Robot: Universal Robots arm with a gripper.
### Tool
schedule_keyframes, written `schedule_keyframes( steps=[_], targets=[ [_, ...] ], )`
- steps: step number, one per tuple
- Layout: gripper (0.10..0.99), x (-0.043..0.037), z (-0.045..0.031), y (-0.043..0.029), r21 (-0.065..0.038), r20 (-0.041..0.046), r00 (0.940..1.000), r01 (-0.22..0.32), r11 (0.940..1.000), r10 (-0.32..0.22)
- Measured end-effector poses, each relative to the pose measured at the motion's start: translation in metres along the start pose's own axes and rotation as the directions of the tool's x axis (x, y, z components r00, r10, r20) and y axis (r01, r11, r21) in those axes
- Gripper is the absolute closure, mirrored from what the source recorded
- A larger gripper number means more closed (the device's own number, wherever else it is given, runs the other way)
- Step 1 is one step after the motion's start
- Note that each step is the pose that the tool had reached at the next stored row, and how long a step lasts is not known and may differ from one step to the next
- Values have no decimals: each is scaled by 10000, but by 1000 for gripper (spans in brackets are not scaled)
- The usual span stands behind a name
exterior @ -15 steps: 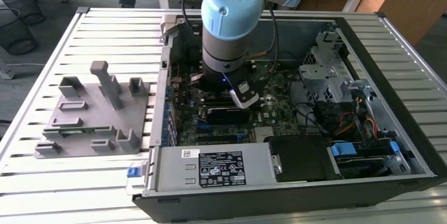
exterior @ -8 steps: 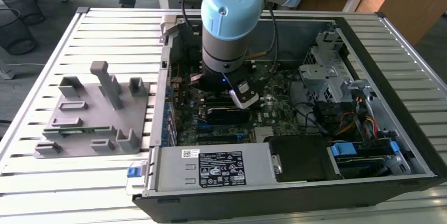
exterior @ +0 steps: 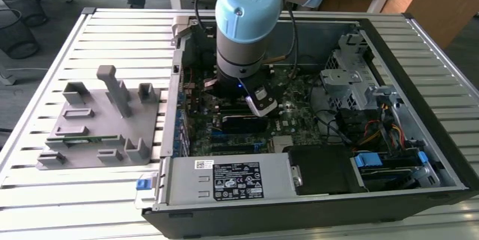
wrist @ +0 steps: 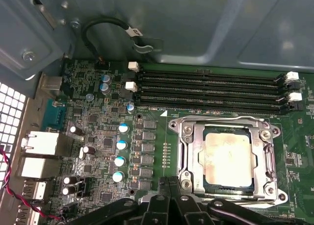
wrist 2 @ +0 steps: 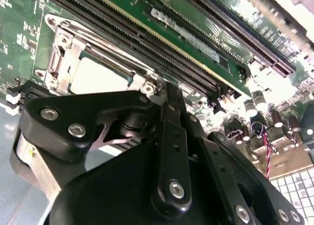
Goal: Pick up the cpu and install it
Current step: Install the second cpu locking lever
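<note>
The cpu (wrist: 228,159) is a flat square chip with a pale silver top. It lies inside the metal socket frame (wrist: 184,156) on the green motherboard (wrist: 98,137), and the second wrist view shows the cpu (wrist 2: 98,75) in that frame too. My gripper (wrist: 169,186) hangs just above the board at the socket's edge, beside the chip and not on it. Its black fingers are shut together with nothing between them. In the exterior view the gripper (exterior: 262,105) reaches down into the open computer case (exterior: 419,156).
Black memory slots (wrist: 211,90) run alongside the socket. A grey parts fixture (exterior: 97,122) with a green memory stick (exterior: 78,137) sits at the exterior view's left. The power supply (exterior: 224,179), drive cage (exterior: 351,77) and loose cables (exterior: 382,133) crowd the case.
</note>
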State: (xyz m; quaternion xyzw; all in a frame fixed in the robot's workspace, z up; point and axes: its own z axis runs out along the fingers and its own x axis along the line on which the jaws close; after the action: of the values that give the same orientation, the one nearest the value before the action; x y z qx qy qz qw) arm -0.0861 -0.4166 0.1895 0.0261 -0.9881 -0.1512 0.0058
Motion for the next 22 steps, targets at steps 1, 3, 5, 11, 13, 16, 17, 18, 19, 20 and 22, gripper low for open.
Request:
schedule_keyframes(
  steps=[1,3,5,11,13,16,17,18,19,20,22],
  targets=[
    [980,1,-5,1,0,0,10000,0,10000,0],
    [980,2,-21,6,0,0,10000,0,10000,0],
    [980,2,-43,13,0,0,10000,0,10000,0],
    [980,3,-86,27,0,0,10000,-1,10000,1],
    [980,3,-91,29,-4,2,10000,0,10000,0],
    [980,3,-96,30,-33,0,10000,-1,10000,1],
    [980,3,-100,31,-48,1,10000,1,10000,-1],
    [980,3,-107,33,-49,2,10000,1,10000,-1],
    [980,3,-121,38,-49,1,10000,1,10000,-1],
    [980,3,-137,43,-51,2,10000,0,10000,0],
    [980,3,-172,54,-50,1,10000,0,10000,0]
  ],
)
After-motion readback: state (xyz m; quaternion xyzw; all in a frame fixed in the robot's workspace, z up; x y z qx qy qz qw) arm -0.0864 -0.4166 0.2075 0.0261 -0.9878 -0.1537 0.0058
